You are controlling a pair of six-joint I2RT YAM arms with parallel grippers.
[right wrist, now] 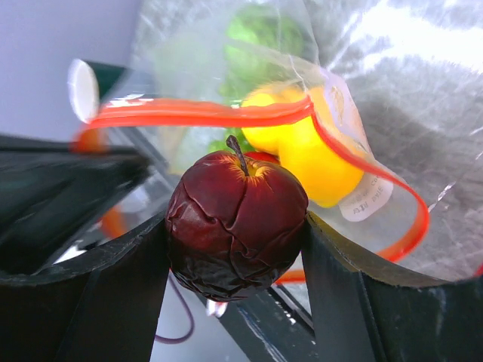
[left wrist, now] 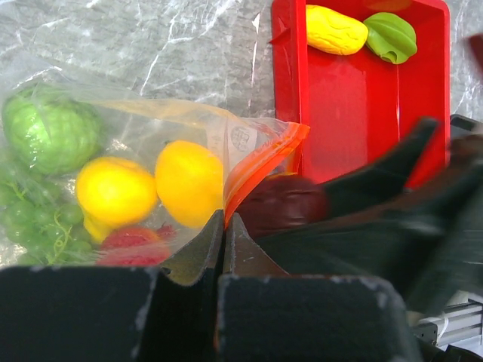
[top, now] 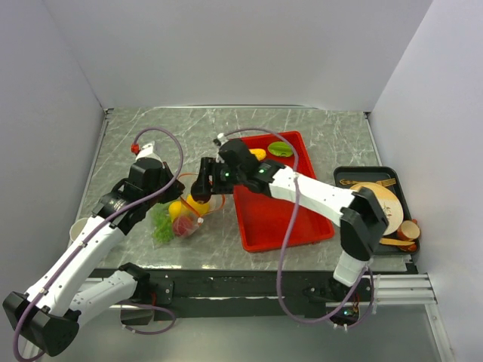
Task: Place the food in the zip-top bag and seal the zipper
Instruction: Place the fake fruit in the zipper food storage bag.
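On the right wrist view, the right gripper [right wrist: 235,226] stood partly spread and clamped on a dark red toy apple [right wrist: 234,215], stem up, with a finger pressed to each side. Straight ahead of that gripper, just beyond the apple, lay the zip-top bag [right wrist: 366,200] with its mouth gaping towards me. The orange-red zipper [right wrist: 211,115] arched over the apple and round its right side. Through the mouth I could see yellow fruit [right wrist: 317,166] and a green vegetable [right wrist: 260,34] inside.

On the left wrist view, the left gripper [left wrist: 224,237] was pinched fully together on the bag's film beside the zipper, holding that lip up. The apple sat just right of this gripper's tips, outside the mouth. It was close to the zipper, though I could not tell whether it touched. Further ahead and to the right was the red tray [left wrist: 290,90], holding a yellow toy [left wrist: 336,30] and a green toy [left wrist: 391,36] not yet bagged.

On the top view, both grippers met over the bag on the worktop [top: 317,128]. The right arm reached in from the tray side, so the mouth lay along that gripper's own pointing line. I judged the coming move to be a short push straight ahead through the mouth, then a release. The right gripper was also the nearer one to the two toys in the tray.
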